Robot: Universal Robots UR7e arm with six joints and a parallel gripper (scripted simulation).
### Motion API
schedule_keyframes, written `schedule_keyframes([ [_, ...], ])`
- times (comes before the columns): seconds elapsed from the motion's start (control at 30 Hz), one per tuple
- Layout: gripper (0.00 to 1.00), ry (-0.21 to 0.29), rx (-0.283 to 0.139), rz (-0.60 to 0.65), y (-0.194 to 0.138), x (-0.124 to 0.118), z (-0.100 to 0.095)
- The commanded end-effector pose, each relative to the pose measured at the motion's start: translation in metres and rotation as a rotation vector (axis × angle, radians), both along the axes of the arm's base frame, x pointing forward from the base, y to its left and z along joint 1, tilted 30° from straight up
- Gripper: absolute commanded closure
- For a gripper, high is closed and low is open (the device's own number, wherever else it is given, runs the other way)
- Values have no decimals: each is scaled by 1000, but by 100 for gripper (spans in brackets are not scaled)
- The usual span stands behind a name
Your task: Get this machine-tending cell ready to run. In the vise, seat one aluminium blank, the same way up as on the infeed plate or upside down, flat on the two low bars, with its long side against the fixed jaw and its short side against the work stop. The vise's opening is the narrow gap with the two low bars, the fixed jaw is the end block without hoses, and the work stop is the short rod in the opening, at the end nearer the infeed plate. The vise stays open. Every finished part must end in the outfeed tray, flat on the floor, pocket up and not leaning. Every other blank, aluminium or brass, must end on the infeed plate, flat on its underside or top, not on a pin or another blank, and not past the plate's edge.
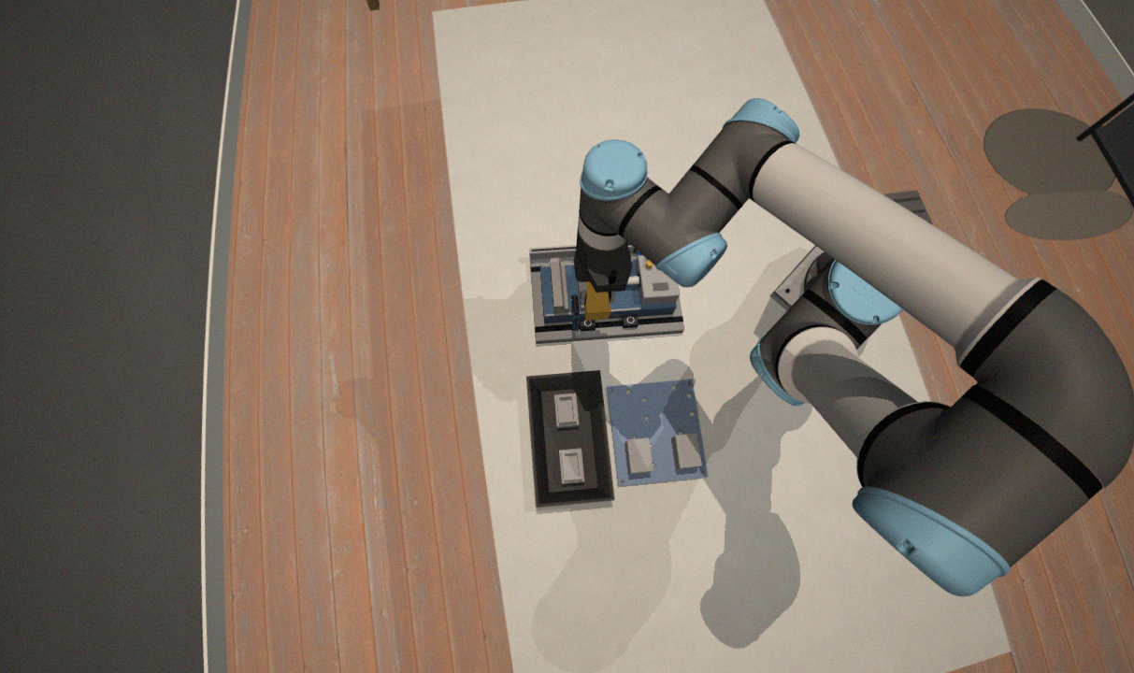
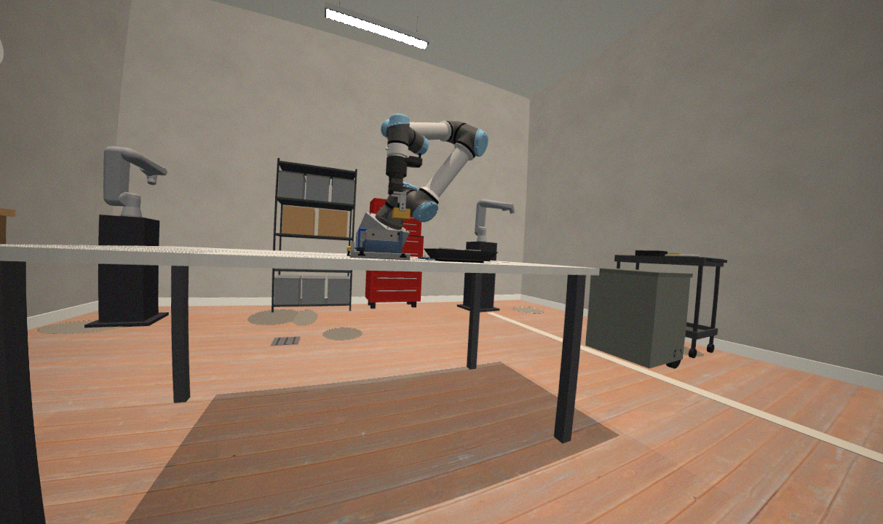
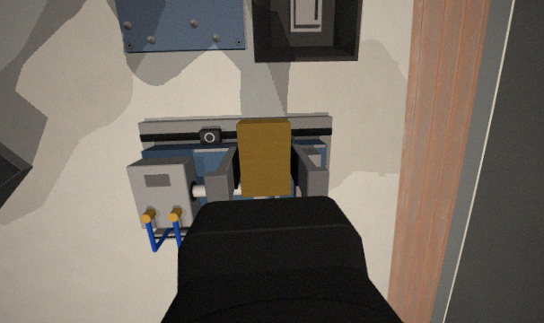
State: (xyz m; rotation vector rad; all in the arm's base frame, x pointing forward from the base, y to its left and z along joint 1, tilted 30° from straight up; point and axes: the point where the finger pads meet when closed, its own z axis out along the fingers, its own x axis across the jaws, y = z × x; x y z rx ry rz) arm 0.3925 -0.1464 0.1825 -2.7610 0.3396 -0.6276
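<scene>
My gripper [image 3: 265, 158] is shut on a brass blank [image 3: 264, 157] and holds it in the air above the vise [image 1: 606, 294]. In the overhead view the brass blank [image 1: 596, 302] hangs over the vise's front part. The blue infeed plate [image 1: 655, 430] holds two aluminium blanks [image 1: 638, 456] [image 1: 686, 450]. The black outfeed tray [image 1: 570, 437] holds two finished parts [image 1: 565, 410] [image 1: 571, 466], lying flat. The vise's opening is hidden under the blank and my fingers.
The vise's hose end block [image 3: 161, 193] with blue hoses is at the left in the wrist view. The plate [image 3: 182, 24] and tray [image 3: 305, 29] lie beyond the vise. The wooden floor [image 3: 438, 157] runs on the right.
</scene>
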Motion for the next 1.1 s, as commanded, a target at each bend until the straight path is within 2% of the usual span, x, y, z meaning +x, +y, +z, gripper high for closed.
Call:
schedule_keyframes([
  [0.0, 100, -1, -1, 0, 21, -8, 7],
  [0.53, 100, -1, -2, 1, 81, -32, 15],
  [1.07, 100, -1, -3, 2, 136, -57, 10],
])
